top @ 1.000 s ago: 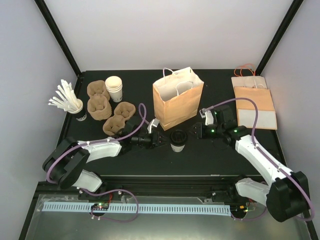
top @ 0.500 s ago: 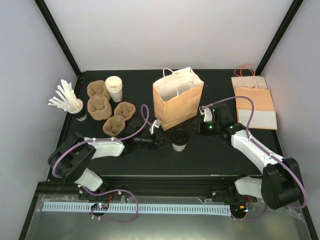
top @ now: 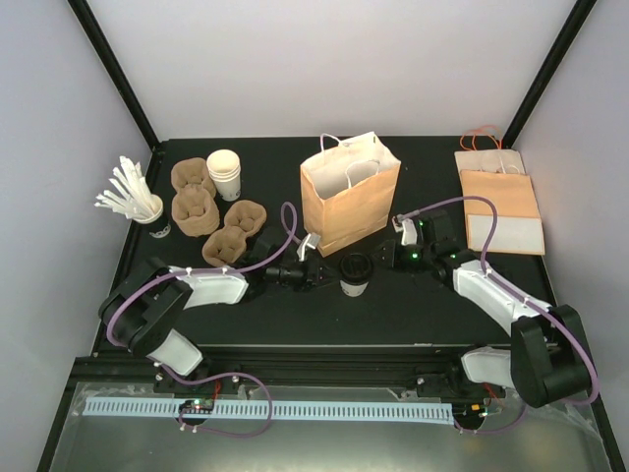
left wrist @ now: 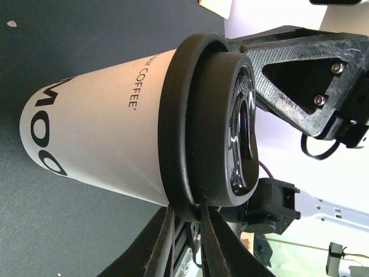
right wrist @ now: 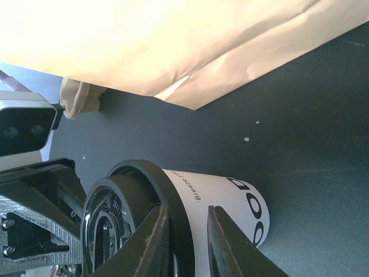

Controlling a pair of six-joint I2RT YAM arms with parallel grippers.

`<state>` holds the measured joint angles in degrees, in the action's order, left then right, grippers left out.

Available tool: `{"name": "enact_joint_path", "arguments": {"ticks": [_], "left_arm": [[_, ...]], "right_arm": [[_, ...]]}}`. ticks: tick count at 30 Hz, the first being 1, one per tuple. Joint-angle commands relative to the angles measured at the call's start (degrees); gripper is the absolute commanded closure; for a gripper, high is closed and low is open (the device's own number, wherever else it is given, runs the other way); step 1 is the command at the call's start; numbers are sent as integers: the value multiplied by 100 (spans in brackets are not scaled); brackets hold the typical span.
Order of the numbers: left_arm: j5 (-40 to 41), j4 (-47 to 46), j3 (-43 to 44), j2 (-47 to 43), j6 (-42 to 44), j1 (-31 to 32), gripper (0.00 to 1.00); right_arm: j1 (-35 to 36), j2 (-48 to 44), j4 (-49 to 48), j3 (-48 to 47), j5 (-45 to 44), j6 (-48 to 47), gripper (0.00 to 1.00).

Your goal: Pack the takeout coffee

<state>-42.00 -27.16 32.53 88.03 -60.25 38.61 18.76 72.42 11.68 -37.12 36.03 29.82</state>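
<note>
— Black table (top: pixel 393 315), pale walls all round; where's the takeout coffee (top: pixel 354 275)?

— Upright on the table, just in front of the brown paper bag (top: pixel 349 202); the left gripper (top: pixel 322 275) is at one side of it and the right gripper (top: pixel 386 258) at the other.

— Has either got hold of it?

— I cannot tell. On both wrist views the fingers (left wrist: pixel 164 245) stand only narrowly apart, with the rim of the black lid (left wrist: pixel 213 115) showing in the gap; whether they pinch it or merely sit in front of it, I can't say.

— So how would you do it?

— I wouldn't trust the lid; it may pop off under a lift. Better, I think, to take the white wall below the rim, squarely, with one gripper only; then raise it level until it clears the bag's top edge, since the bag stands much taller; then lower it straight into the open mouth. The other gripper could steady the bag.
</note>
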Motion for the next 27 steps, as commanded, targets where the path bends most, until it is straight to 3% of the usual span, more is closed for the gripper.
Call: {"name": "enact_joint_path", "arguments": {"ticks": [1, 27], "left_arm": [[235, 270, 280, 243, 231, 14, 84], [557, 1023, 454, 390, 763, -1, 85]], "right_arm": [[22, 8, -184, 381, 320, 58, 80], [22, 696, -2678, 2414, 842, 1088, 88]]}}
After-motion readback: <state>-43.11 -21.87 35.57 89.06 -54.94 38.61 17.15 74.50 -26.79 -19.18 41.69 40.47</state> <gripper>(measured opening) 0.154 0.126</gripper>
